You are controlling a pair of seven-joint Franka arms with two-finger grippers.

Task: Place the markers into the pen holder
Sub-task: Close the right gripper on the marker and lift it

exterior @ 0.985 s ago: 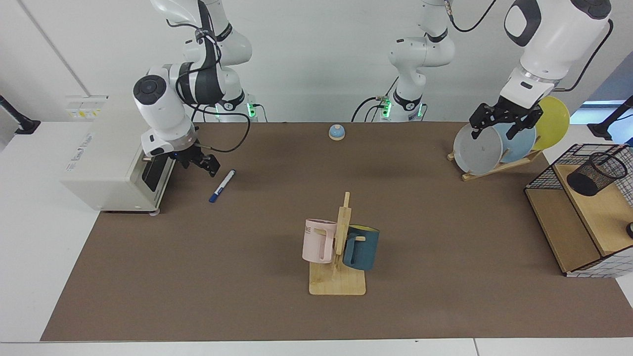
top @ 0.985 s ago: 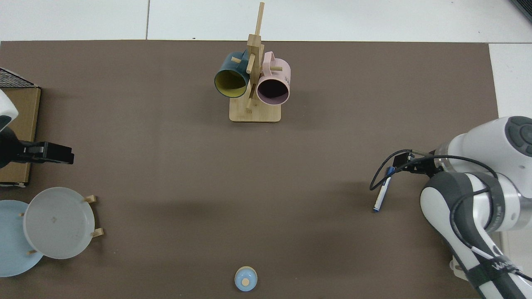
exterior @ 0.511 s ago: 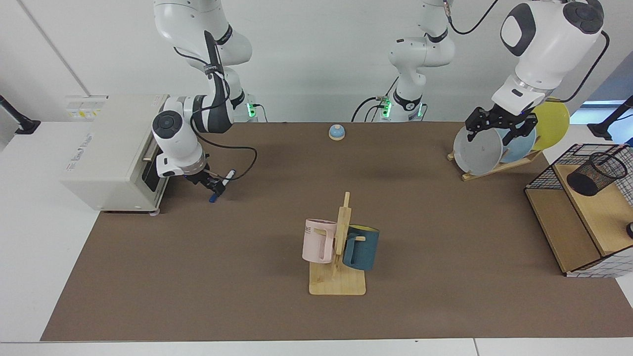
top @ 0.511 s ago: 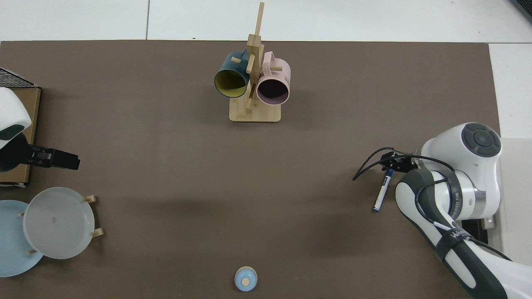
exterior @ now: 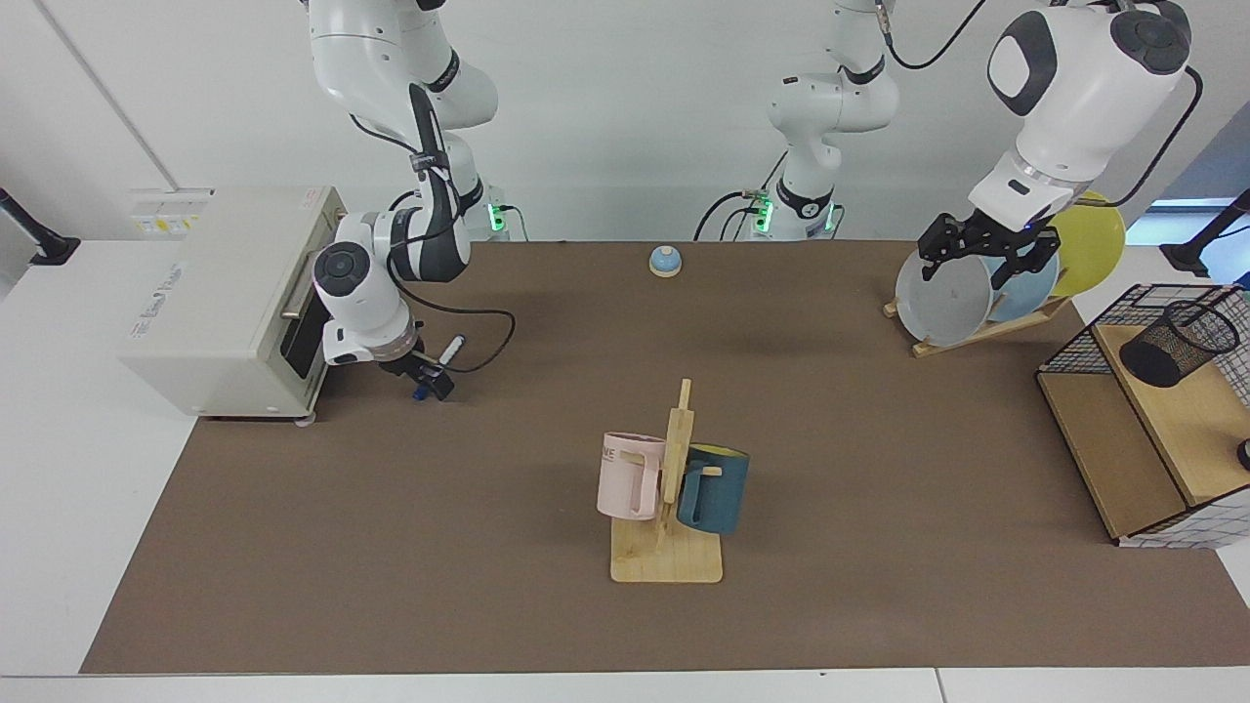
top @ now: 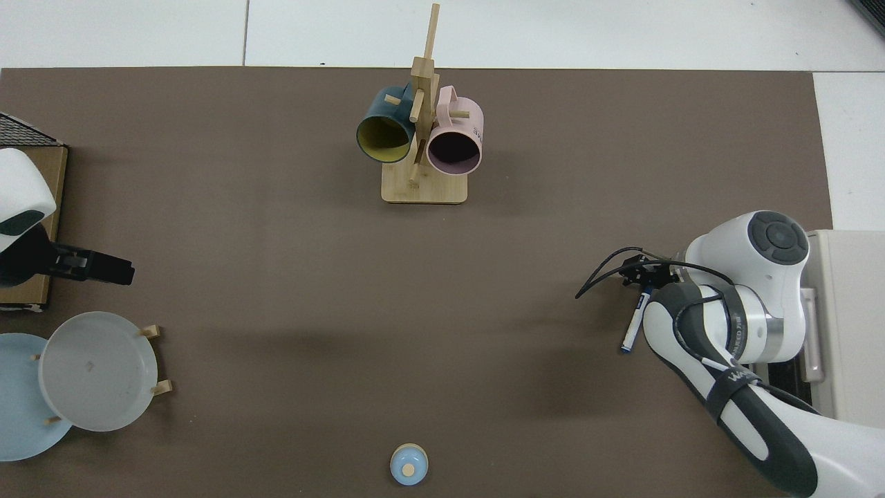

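The marker (exterior: 438, 363) (top: 635, 324), white with a blue cap, lies flat on the brown mat beside the white box. My right gripper (exterior: 430, 377) (top: 646, 277) is down at its capped end, open, a finger on either side. The pen holder (exterior: 1177, 342), a black mesh cup, sits tilted on the wooden shelf at the facing view's right edge; the top view does not show it. My left gripper (exterior: 988, 256) (top: 104, 267) hangs open in the air in front of the plate rack, holding nothing.
A white box (exterior: 229, 303) stands right beside the right arm. A wooden mug stand (exterior: 667, 527) with a pink and a teal mug is mid-table. A plate rack (exterior: 977, 293), a wire basket (exterior: 1143, 322) and a small blue bell (exterior: 665, 261) are also here.
The right arm lowered its gripper onto the marker's capped end. The marker has not moved. The left gripper shifted only slightly.
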